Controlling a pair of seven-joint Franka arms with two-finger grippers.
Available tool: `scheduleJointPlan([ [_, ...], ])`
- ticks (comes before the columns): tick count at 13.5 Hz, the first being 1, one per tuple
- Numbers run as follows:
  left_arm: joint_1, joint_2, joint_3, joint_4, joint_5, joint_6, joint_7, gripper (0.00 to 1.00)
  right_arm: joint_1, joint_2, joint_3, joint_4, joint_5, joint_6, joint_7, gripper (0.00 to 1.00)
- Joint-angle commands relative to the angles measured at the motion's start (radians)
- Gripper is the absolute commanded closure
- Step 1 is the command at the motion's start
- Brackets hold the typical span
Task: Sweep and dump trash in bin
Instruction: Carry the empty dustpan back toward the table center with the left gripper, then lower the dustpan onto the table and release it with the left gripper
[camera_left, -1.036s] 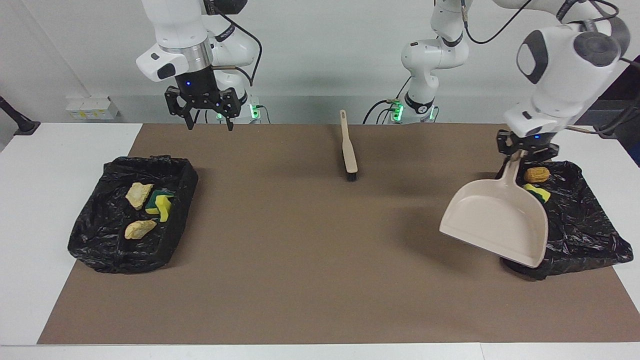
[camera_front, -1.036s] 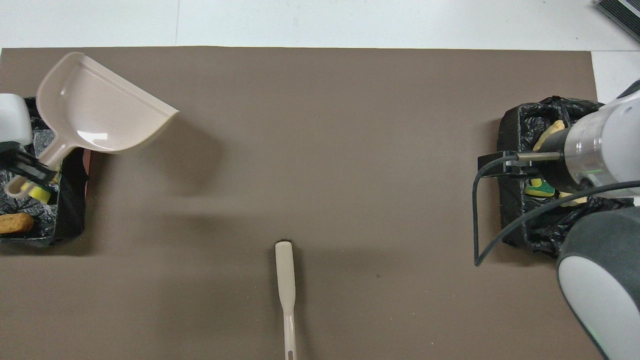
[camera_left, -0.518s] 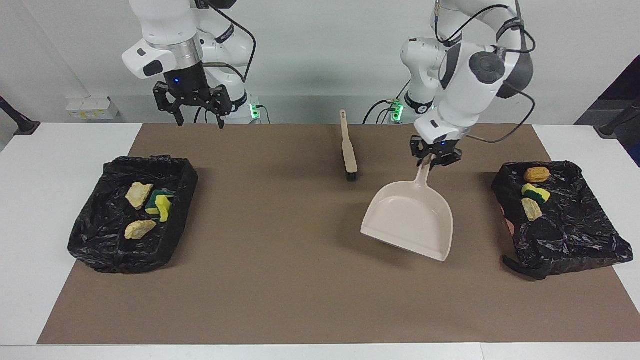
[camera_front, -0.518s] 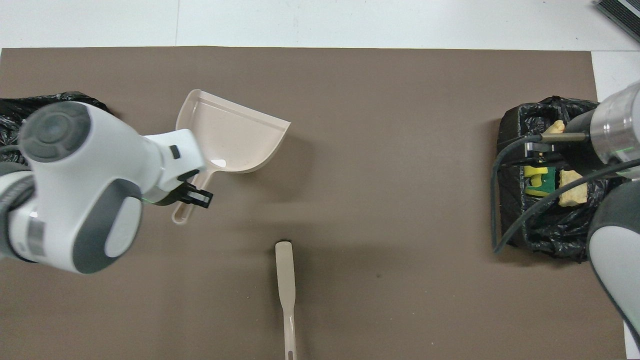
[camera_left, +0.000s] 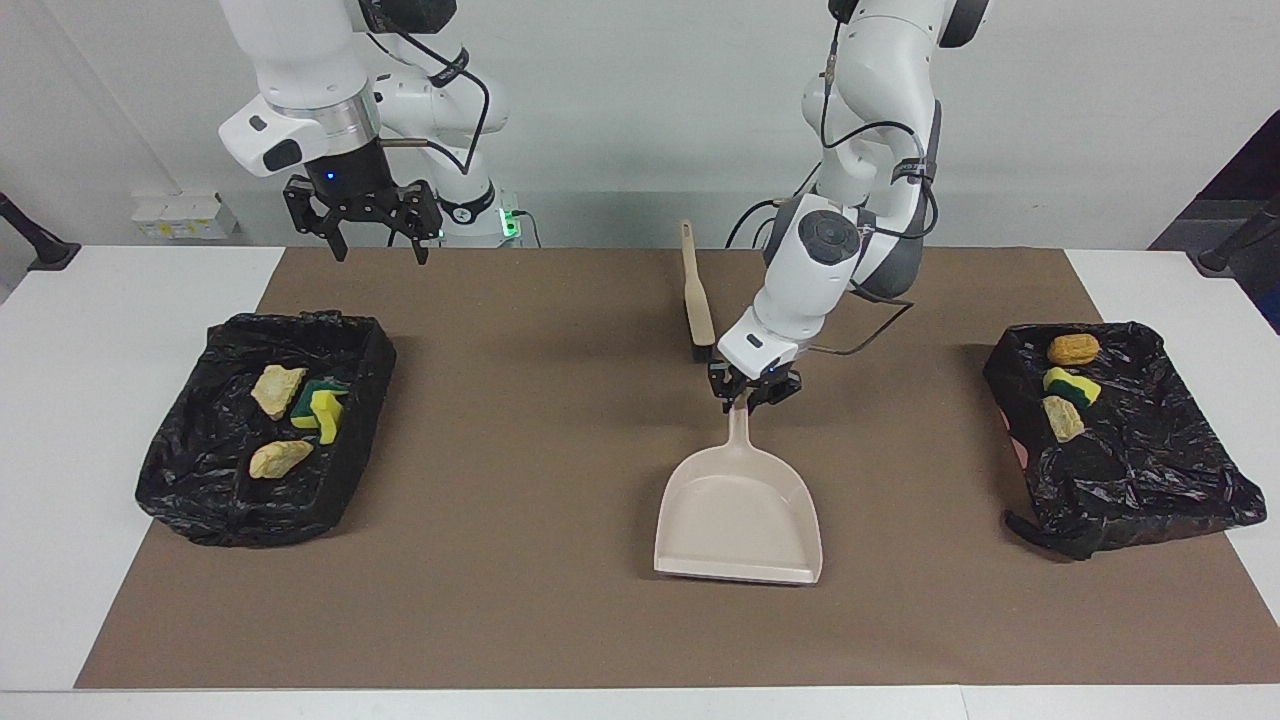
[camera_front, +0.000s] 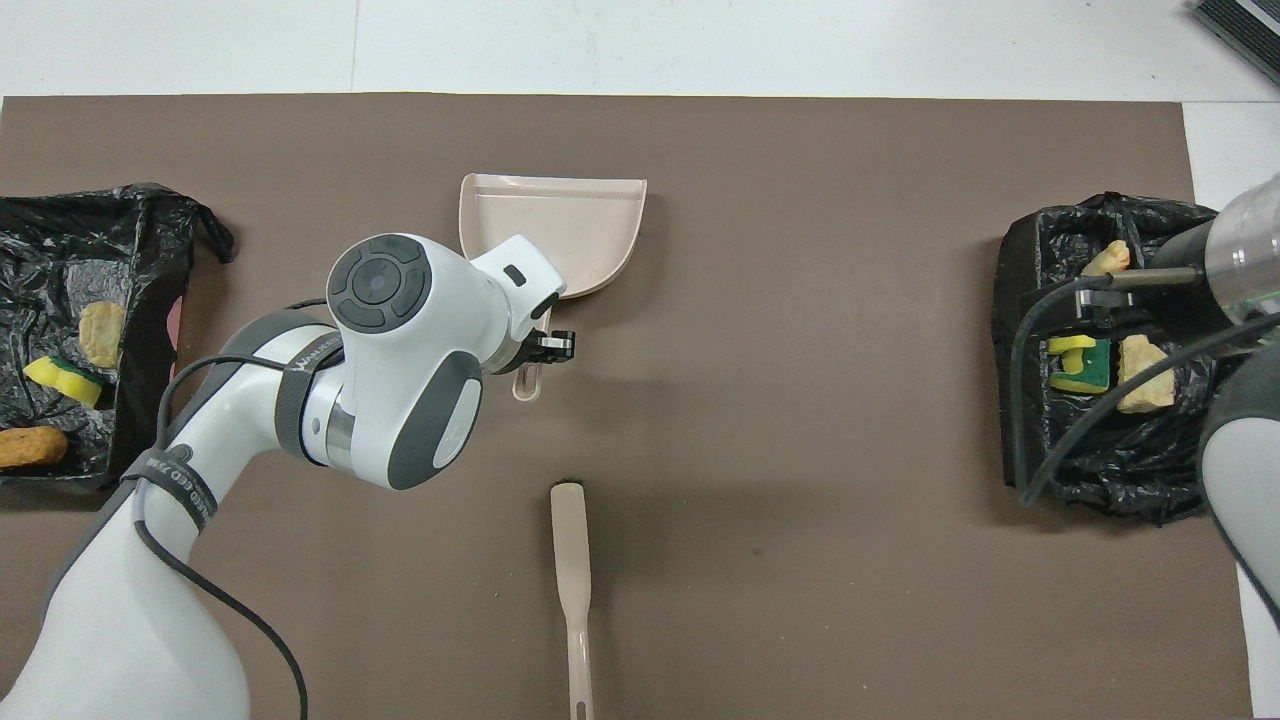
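Note:
My left gripper (camera_left: 747, 396) is shut on the handle of the beige dustpan (camera_left: 738, 520), which sits low and level at the middle of the brown mat with its lip pointing away from the robots. From overhead, the dustpan (camera_front: 560, 225) shows past my left gripper (camera_front: 535, 352). The bin (camera_left: 1150, 480) at the left arm's end holds trash: an orange-brown lump (camera_left: 1073, 348), a sponge (camera_left: 1070, 385) and a pale lump (camera_left: 1062, 418). The bin (camera_left: 220, 500) at the right arm's end holds two pale lumps (camera_left: 278, 390) and sponges (camera_left: 320, 408). My right gripper (camera_left: 380, 245) hangs open and empty, raised high by the bin at its own end.
The beige brush (camera_left: 697, 300) lies on the mat nearer to the robots than the dustpan, bristles toward it. Overhead, the brush (camera_front: 570, 560) lies free of both arms. The brown mat (camera_left: 520, 560) covers most of the white table.
The left arm carried the dustpan from over the bin at its own end to the middle of the mat and lowered it level. The right gripper drifted toward its own end.

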Motion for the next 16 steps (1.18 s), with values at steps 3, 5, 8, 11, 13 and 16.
scheduleJointPlan([
  [3, -0.044, 0.016, 0.017, 0.014, 0.014, -0.02, -0.03, 1.0, -0.01, -0.053, 0.004, -0.066, 0.012, 0.0, -0.028, 0.0],
  [5, -0.066, 0.022, 0.017, 0.008, 0.014, -0.02, -0.033, 1.0, -0.01, -0.053, 0.004, -0.066, 0.013, 0.0, -0.031, 0.0],
  [8, -0.053, 0.024, 0.017, 0.016, 0.012, -0.014, -0.141, 0.75, -0.004, -0.064, 0.006, -0.083, 0.018, 0.0, -0.035, 0.0],
  [11, -0.033, 0.036, 0.017, 0.023, 0.014, -0.026, -0.173, 0.0, 0.001, -0.069, 0.006, -0.087, 0.03, 0.0, -0.032, 0.0],
  [13, -0.032, 0.028, 0.021, 0.022, 0.015, -0.043, -0.173, 0.0, 0.002, -0.069, 0.006, -0.086, 0.03, 0.0, -0.028, 0.0],
  [16, -0.015, -0.024, 0.027, 0.03, 0.067, -0.069, -0.15, 0.0, 0.001, -0.067, 0.006, -0.086, 0.032, 0.012, 0.001, 0.0],
])
